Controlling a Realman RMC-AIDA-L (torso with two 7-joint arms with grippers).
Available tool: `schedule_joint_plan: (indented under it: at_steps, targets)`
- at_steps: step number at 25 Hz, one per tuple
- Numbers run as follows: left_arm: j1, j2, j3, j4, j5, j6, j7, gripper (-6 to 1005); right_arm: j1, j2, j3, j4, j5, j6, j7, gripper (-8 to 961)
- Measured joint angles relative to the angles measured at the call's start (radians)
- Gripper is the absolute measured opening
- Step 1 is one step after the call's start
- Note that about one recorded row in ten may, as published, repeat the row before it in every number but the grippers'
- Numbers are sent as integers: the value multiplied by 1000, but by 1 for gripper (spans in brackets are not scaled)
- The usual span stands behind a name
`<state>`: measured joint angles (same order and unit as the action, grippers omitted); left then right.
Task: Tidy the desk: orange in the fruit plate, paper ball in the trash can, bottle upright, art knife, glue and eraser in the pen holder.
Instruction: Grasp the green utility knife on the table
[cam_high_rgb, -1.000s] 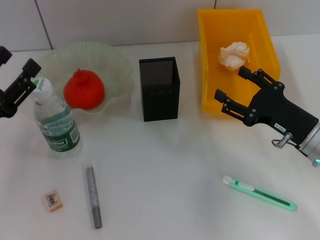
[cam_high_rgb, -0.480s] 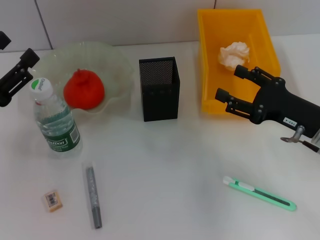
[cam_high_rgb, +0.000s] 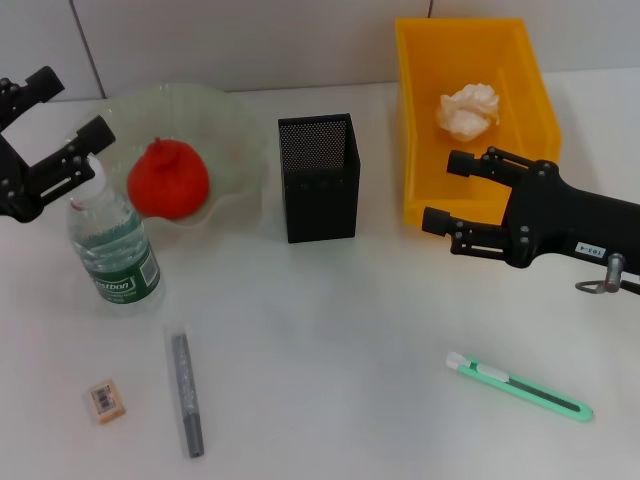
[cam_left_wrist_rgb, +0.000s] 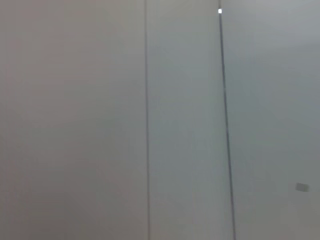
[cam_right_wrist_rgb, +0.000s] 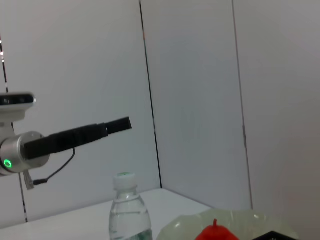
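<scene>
Both end effectors (cam_high_rgb: 60, 112) (cam_high_rgb: 442, 190) spread, empty

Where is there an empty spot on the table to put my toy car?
The widest bare patch lies between the grey glue stick and the green art knife, in front of the black pen holder. It is crowded around the bottle, fruit plate and left claw.

bottle (cam_right_wrist_rgb: 129, 212): base cut off | orange (cam_right_wrist_rgb: 216, 232): mostly cut off
</scene>
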<state>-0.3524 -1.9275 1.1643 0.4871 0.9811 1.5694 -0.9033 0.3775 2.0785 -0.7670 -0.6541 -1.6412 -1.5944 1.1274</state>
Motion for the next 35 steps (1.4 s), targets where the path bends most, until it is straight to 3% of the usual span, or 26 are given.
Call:
schedule_joint_plan:
  at_steps: [6, 12, 16, 27, 35]
  targets:
    - [-8, 23, -48, 38, 125, 113, -37, 786, 1, 0, 0, -30, -28, 6, 48, 826]
    - [-11, 27, -64, 78, 246, 161, -98, 786, -6, 0, 2, -94, -56, 2, 133, 825]
    - [-17, 13, -64, 75, 326, 174, -134, 787, -6, 0, 2, -166, -103, 1, 212, 825]
    - [4, -12, -51, 71, 341, 186, -147, 787, 8, 0, 0, -241, -174, 10, 334, 825]
    - [5, -23, -52, 72, 380, 185, -148, 787, 29, -1, -2, -449, -293, -58, 645, 824]
